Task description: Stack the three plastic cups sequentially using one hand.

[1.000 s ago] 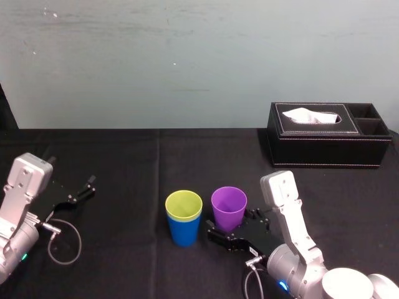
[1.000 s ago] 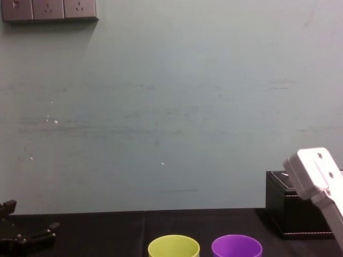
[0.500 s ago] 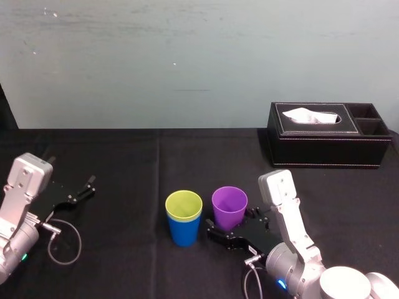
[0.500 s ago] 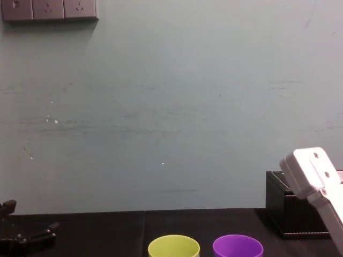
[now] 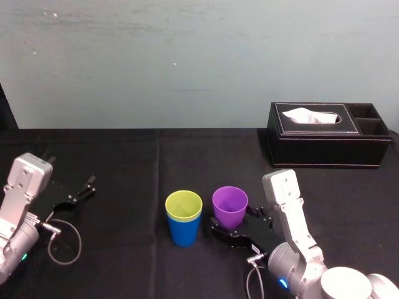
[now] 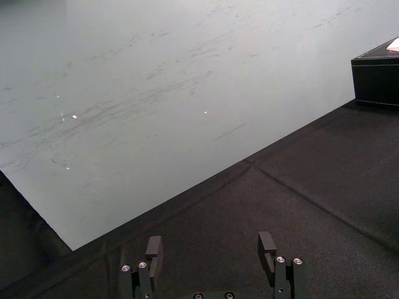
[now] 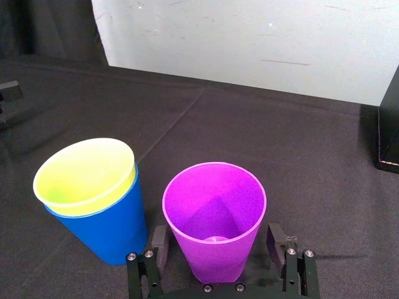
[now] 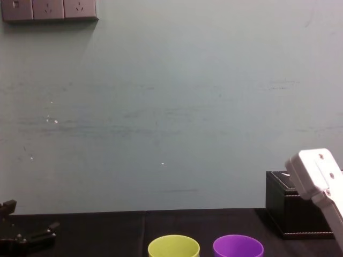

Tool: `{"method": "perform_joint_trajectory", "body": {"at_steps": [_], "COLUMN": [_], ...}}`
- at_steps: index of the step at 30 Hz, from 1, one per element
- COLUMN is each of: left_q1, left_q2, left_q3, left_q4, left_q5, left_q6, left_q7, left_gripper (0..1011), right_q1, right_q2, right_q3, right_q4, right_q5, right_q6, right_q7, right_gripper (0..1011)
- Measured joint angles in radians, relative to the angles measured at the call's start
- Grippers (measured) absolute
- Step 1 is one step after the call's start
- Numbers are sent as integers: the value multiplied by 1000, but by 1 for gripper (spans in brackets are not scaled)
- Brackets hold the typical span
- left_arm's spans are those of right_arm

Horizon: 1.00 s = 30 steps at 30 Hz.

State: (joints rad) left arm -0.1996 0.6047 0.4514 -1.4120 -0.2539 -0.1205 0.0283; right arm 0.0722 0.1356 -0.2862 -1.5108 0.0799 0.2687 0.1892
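The yellow-green cup (image 5: 184, 204) sits nested inside the blue cup (image 5: 184, 232) at the middle of the black table. Just to its right stands the purple cup (image 5: 229, 207), upright and apart from the pair. My right gripper (image 5: 235, 224) is open, its fingers on either side of the purple cup's lower wall. In the right wrist view the purple cup (image 7: 215, 218) stands between the two fingers (image 7: 158, 242) with small gaps, and the nested yellow-green cup (image 7: 84, 174) and blue cup (image 7: 106, 227) stand beside it. My left gripper (image 5: 78, 193) rests open at the far left, holding nothing.
A black tissue box (image 5: 327, 142) stands at the back right of the black tablecloth (image 5: 124, 162). A grey cable loop (image 5: 62, 240) lies beside the left arm. The pale wall (image 8: 171, 107) rises behind the table.
My right arm has shifted very slightly around the purple cup. The cups and the left arm stay where they were.
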Motion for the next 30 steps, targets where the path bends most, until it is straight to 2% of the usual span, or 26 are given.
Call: {"method": "perform_joint_trajectory", "body": {"at_steps": [30], "left_q1": [0], "left_q2": [0], "left_q3": [0], "left_q4": [0], "left_q5": [0], "left_q6": [0], "left_q7": [0], "left_gripper": [1000], "right_q1": [20], "right_q2": [-35], "right_q3": [2], "right_q4": [42], "right_q5": [-33], "right_q6": [-28], "right_q7": [-14], "right_gripper": [1003]}}
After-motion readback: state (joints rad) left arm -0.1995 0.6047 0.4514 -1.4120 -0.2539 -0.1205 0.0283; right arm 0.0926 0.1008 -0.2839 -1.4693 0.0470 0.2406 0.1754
